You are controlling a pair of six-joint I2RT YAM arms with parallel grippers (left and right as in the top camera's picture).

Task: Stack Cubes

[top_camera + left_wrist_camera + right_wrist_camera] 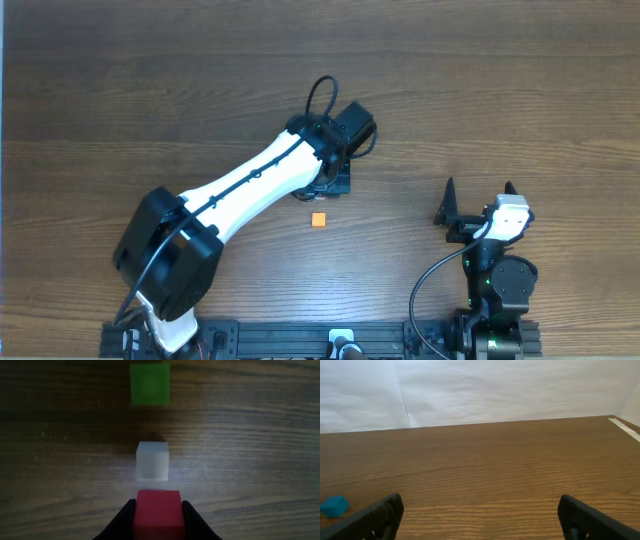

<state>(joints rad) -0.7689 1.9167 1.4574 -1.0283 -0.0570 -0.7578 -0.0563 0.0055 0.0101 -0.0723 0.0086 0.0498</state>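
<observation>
My left gripper (158,515) is shut on a red cube (158,512), held just above the wooden table. Just beyond it on the table stands a white cube (153,460), and farther off lies a green cube (149,383). From above, the left arm reaches to mid-table, its gripper (330,180) pointing down and hiding those cubes. A small orange cube (318,220) lies just below the gripper. My right gripper (477,200) rests open near its base at the lower right, with nothing between its fingers (375,517). A blue cube (334,506) lies off to its side.
The wooden table (500,90) stretches bare on all sides of the cubes. A white wall (495,390) rises behind the table's far edge, and a strip of pale tape (625,427) marks one corner.
</observation>
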